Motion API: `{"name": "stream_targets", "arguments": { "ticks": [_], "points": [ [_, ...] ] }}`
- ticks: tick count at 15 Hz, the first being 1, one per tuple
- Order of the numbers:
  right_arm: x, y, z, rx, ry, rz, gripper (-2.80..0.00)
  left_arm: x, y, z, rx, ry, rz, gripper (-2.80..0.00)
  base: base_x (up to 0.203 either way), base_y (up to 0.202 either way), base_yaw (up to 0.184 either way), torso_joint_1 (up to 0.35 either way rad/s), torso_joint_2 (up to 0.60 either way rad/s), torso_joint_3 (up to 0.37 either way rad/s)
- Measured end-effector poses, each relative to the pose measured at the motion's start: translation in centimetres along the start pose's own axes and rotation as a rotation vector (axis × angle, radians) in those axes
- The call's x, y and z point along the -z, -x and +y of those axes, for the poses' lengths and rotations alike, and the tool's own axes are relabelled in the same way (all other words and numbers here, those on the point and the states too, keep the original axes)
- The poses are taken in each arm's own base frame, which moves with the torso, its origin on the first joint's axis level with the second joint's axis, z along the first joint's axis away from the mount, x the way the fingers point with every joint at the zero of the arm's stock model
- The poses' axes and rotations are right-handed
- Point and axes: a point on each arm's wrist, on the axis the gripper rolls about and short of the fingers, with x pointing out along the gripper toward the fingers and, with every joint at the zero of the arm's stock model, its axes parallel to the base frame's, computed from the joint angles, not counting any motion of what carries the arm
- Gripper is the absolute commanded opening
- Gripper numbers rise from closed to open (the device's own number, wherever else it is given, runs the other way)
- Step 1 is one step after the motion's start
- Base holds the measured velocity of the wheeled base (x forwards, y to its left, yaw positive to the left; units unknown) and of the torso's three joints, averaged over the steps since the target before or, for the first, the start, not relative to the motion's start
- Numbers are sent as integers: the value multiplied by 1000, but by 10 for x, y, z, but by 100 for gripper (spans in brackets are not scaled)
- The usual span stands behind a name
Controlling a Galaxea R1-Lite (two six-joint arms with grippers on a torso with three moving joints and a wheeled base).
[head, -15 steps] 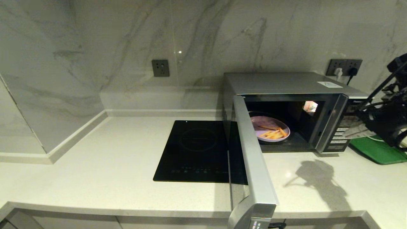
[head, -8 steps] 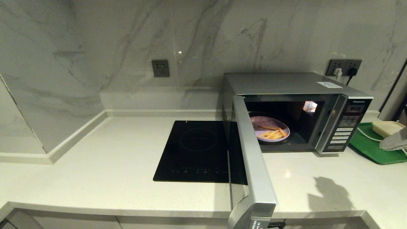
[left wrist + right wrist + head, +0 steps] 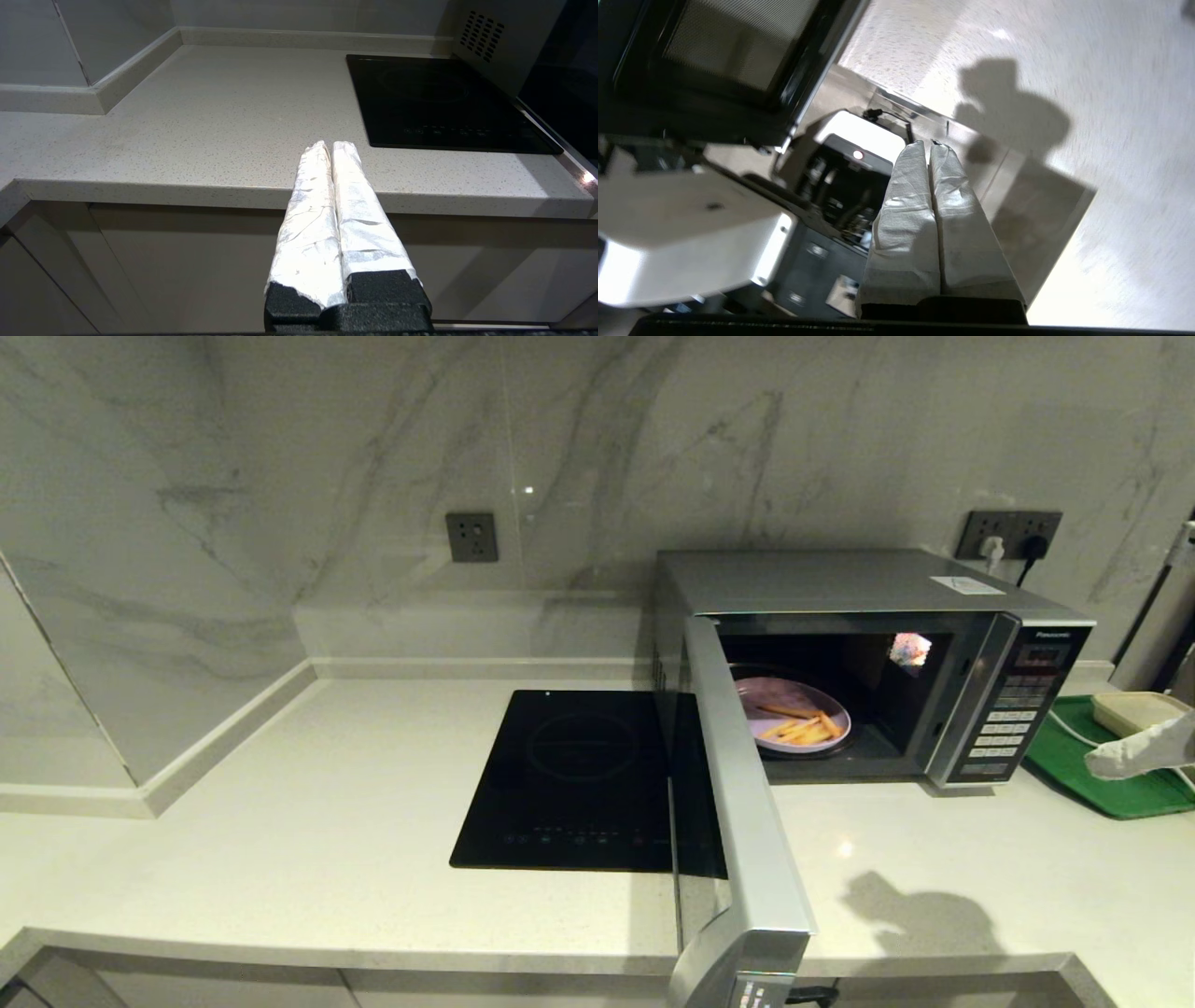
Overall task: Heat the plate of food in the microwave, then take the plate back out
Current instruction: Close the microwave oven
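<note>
The right gripper [image 3: 1102,765] hangs at the far right of the counter [image 3: 280,840], its 2 wrapped fingers [image 3: 906,205] pressed together and holding nothing. Just behind it lies a green tray [image 3: 1130,793] bearing a pale container [image 3: 1139,711]. To its left stands the microwave [image 3: 840,588], whose button panel [image 3: 1013,719] is the nearest face. Beyond that panel, inside the cavity, sits the plate of food [image 3: 792,713]. The door [image 3: 747,821] swings wide toward the counter's front edge, standing between the cavity and the black cooktop [image 3: 569,784]. The left gripper [image 3: 331,151] idles low before the counter edge, fingers closed, empty.
</note>
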Motion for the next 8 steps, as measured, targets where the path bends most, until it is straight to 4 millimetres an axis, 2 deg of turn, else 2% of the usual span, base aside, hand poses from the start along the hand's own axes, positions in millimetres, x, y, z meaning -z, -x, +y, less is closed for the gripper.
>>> {"name": "stream_targets", "arguments": {
  "ticks": [4,6,8],
  "points": [
    [-21,-4,20,-117,163,-26,-280,0,0,0,0,0,0,-280,0,0,0,0,0,0],
    [-35,-3,36,-172,211,-21,-280,0,0,0,0,0,0,-280,0,0,0,0,0,0],
    [-47,-11,57,-235,231,-2,-280,0,0,0,0,0,0,-280,0,0,0,0,0,0]
  ]
}}
